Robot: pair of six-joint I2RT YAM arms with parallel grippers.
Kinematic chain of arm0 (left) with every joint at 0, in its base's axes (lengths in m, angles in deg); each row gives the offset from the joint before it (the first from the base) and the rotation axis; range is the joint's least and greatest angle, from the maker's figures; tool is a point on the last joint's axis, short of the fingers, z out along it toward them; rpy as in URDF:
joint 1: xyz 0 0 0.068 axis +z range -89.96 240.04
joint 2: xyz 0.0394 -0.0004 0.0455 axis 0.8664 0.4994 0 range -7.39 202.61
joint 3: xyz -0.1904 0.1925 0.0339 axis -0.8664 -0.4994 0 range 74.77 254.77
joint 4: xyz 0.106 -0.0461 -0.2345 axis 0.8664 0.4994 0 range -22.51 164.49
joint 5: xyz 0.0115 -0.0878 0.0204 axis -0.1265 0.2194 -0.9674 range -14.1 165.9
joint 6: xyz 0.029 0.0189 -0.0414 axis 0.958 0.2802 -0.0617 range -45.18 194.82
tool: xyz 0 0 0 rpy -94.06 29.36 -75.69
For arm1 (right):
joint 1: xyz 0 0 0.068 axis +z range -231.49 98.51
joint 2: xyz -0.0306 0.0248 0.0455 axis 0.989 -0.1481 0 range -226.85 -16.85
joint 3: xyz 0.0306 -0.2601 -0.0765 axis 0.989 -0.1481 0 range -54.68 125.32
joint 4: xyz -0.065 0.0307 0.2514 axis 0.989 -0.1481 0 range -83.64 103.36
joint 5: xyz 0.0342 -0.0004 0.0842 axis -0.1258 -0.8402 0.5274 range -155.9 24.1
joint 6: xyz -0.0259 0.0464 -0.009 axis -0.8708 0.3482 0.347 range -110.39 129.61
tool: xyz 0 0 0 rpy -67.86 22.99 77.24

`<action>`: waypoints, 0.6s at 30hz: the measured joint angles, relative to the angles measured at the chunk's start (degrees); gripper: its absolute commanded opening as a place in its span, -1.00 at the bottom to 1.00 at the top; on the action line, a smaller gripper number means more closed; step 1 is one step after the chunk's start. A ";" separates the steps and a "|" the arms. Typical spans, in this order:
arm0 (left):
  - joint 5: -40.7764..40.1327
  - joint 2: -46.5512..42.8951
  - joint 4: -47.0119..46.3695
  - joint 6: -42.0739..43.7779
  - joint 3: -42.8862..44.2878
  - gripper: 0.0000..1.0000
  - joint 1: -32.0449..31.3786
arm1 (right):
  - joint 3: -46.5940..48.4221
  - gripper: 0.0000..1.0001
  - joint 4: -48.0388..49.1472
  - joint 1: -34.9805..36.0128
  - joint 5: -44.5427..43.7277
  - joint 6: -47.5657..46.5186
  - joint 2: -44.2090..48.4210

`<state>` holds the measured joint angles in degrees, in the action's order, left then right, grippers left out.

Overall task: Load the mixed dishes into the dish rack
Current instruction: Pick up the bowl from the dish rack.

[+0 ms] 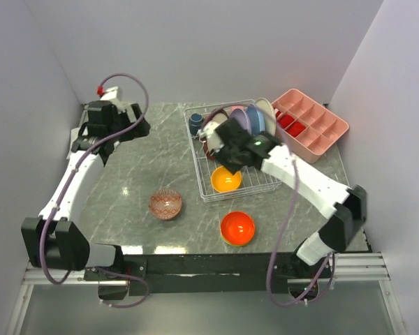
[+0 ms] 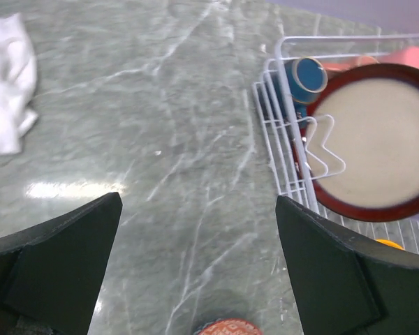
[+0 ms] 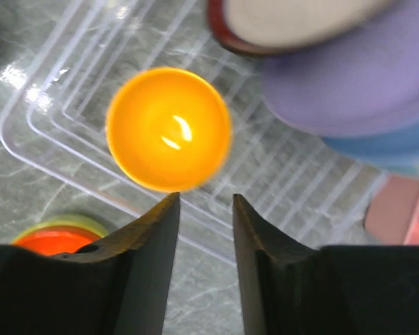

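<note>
Dish rack [image 1: 197, 157], just right of centre at the back of the table [image 1: 140, 174]: it holds upright plates [image 1: 255, 120], a cup [image 2: 309, 75] and the yellow bowl [image 3: 169, 129], which lies on the grid. My right gripper [image 3: 206, 202] hovers above that bowl, slightly parted and empty. My left gripper [image 2: 197, 202] is spread wide, holding nothing. The patterned bowl [image 1: 165, 204] and red bowl [image 1: 237, 227] lie outside.

Risk: my right wrist sits close to the red-rimmed plate [image 2: 377, 146], and a sideways swing could topple it. The red bowl lies near the front edge, so a glancing pinch could push it off.
</note>
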<state>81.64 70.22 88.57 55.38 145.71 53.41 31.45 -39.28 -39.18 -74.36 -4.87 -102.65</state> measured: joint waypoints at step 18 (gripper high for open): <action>3.50 -16.81 0.24 -3.37 -8.61 0.99 14.27 | -1.88 -0.10 0.76 7.80 0.98 10.19 -12.66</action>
<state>85.13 53.41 88.81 52.01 137.10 67.68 29.57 -38.51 -31.38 -73.38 5.32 -115.31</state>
